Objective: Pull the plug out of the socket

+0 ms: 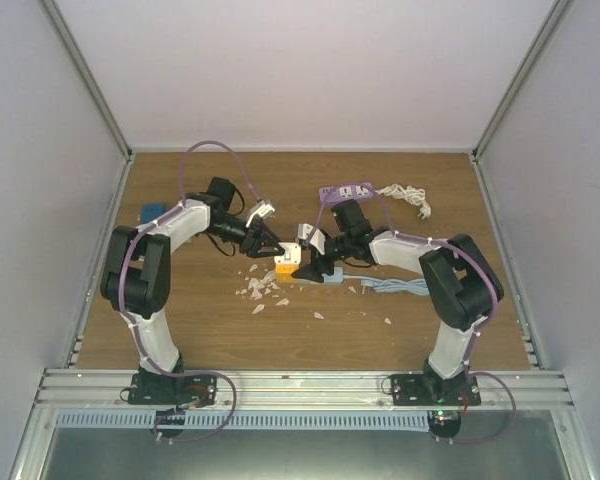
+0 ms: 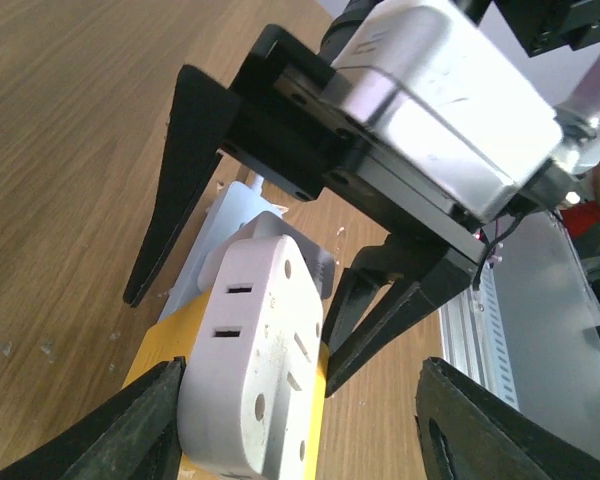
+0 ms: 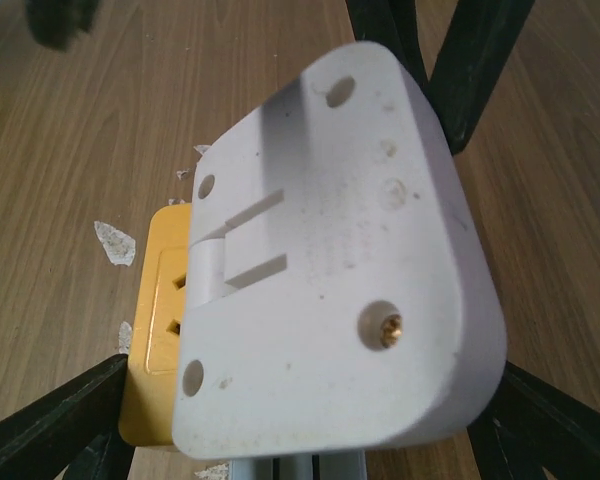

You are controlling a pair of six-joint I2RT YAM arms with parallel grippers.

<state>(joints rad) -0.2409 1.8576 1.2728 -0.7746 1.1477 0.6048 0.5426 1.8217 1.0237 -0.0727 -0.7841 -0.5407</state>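
Note:
A white plug block (image 1: pixel 298 254) sits in a yellow socket (image 1: pixel 283 265) at the table's middle, with a light blue piece (image 1: pixel 325 275) beside it. In the left wrist view the plug (image 2: pixel 260 360) stands on the socket (image 2: pixel 160 345) between my left gripper's (image 2: pixel 300 425) wide-open fingers; the left finger (image 2: pixel 130 430) is against it and the right finger is well apart. In the right wrist view the plug (image 3: pixel 330 260) fills the frame over the socket (image 3: pixel 160 300). My right gripper (image 3: pixel 300 435) is open around both. The grippers face each other (image 1: pixel 268 242) (image 1: pixel 308 258).
A purple power strip (image 1: pixel 345 190) and a white cable with a plug (image 1: pixel 410 198) lie at the back. A blue object (image 1: pixel 152 213) lies at the left. A light blue cable (image 1: pixel 395 288) lies at the right. White chips (image 1: pixel 260 290) are scattered near the socket.

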